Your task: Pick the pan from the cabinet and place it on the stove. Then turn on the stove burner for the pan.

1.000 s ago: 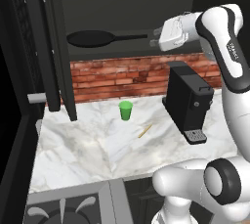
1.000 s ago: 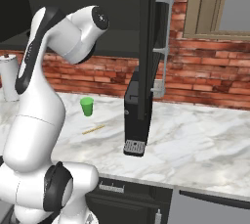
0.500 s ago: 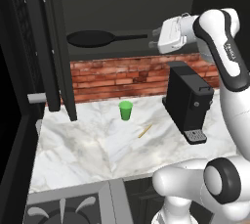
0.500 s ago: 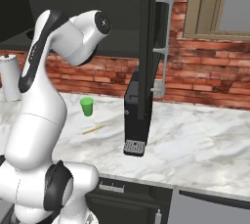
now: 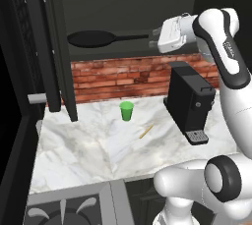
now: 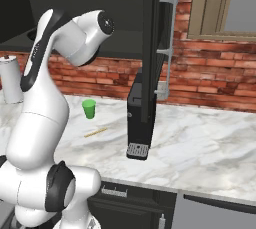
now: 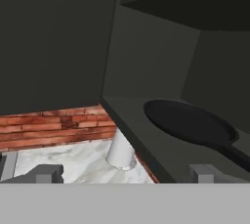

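Closer to the pan handle than a second ago, the white arm's hand (image 5: 158, 40) has slid left along the shelf.
Inside the dark charcoal wall cabinet (image 5: 123, 3), the flat matte-black frying pan (image 5: 93, 38) lies on the shelf, its long handle pointing at the hand, whose fingers stand apart, gripping nothing; below, a green cup (image 5: 127, 111) stands on the marble surface (image 5: 93, 145).

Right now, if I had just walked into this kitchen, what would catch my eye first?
Probably the big white robot arm reaching up into the open dark cabinet, its open gripper at the end of the long handle of a black pan lying on the cabinet floor. Below, on the marble counter, a small green cup stands left of a black coffee machine, before a red brick wall.
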